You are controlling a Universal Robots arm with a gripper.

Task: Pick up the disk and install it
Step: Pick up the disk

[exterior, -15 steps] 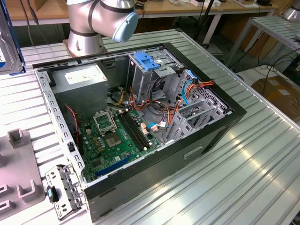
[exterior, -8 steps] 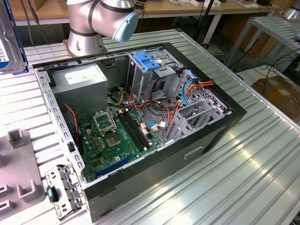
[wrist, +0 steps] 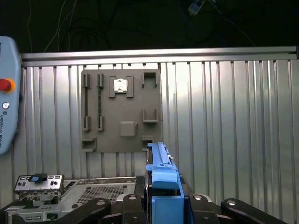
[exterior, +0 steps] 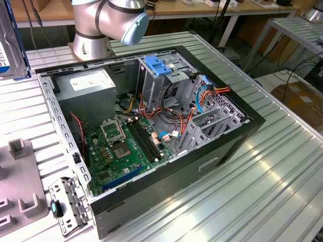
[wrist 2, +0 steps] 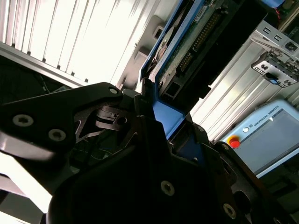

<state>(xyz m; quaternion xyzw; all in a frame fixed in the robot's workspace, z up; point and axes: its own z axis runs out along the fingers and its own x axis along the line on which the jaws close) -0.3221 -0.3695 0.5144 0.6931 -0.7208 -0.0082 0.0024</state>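
Note:
The disk (exterior: 9, 46) hangs in the air at the exterior view's far left, above the table; its silver body, printed label and blue side rail show there. In both wrist views my gripper (wrist: 163, 205) is shut on the disk (wrist: 161, 179), with black fingers (wrist: 110, 207) pressing on either side of its blue rails. The second wrist view shows the disk's (wrist 2: 201, 42) circuit-board face and connector edge sticking out past the gripper (wrist 2: 159, 126). The disk is held apart from the computer case, off to the side of it.
An open computer case (exterior: 252, 123) lies on the ribbed metal table (exterior: 282, 186), with a blue slotted bracket (exterior: 161, 65) on its drive cage, a grey power supply box (exterior: 88, 80) and a motherboard (exterior: 121, 148). A grey fixture plate (wrist: 121, 112) and a teach pendant (wrist 2: 266, 135) lie nearby.

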